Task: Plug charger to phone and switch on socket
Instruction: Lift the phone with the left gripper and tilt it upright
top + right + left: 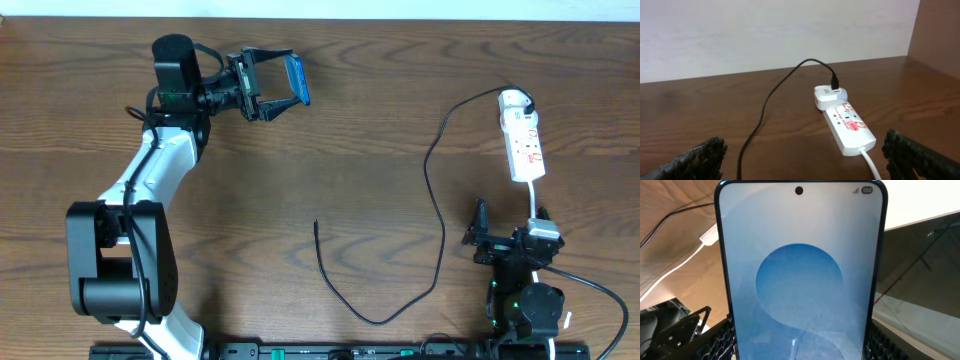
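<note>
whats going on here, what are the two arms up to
The left hand grips the small blue-screened smartphone by its edges over the back half of the brown wooden table. The thin black charger cable runs from the white adapter on the narrow white power strip. Its free tip lies on the table, not yet in the phone. The right hand sits open near the strip, holding nothing.

One phone (298,80), one charger (378,322), one socket (522,135), one white adapter (830,96), one table (300,180).
</note>
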`<state>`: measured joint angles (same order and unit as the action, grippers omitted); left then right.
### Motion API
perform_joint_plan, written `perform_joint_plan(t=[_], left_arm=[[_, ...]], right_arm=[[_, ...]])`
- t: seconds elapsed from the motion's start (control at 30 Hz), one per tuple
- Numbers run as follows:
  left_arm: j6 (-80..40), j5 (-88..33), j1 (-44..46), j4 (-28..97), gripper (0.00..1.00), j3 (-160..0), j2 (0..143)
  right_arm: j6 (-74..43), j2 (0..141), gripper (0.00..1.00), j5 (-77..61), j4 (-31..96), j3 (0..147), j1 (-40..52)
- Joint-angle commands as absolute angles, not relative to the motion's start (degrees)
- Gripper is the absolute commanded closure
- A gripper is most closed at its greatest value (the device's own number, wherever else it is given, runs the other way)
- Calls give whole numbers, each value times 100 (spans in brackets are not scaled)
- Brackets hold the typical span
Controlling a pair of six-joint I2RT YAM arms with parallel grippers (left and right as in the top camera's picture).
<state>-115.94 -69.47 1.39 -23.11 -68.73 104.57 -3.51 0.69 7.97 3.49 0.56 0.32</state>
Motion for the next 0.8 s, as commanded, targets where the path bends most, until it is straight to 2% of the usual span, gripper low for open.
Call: perform_joint_plan(t=[0.0,0.2,0.77], left_arm=[[-11961,-7046,126,-2362,92,-6934,10344],[-11961,-7424,126,-2362,93,-6934,10344],[-11948,-7459,126,-2362,93,-6934,10344]], right_arm=[[-423,38,1,843,344,32,84],[-425,38,1,843,346,32,84],[-425,38,1,845,344,32,84]])
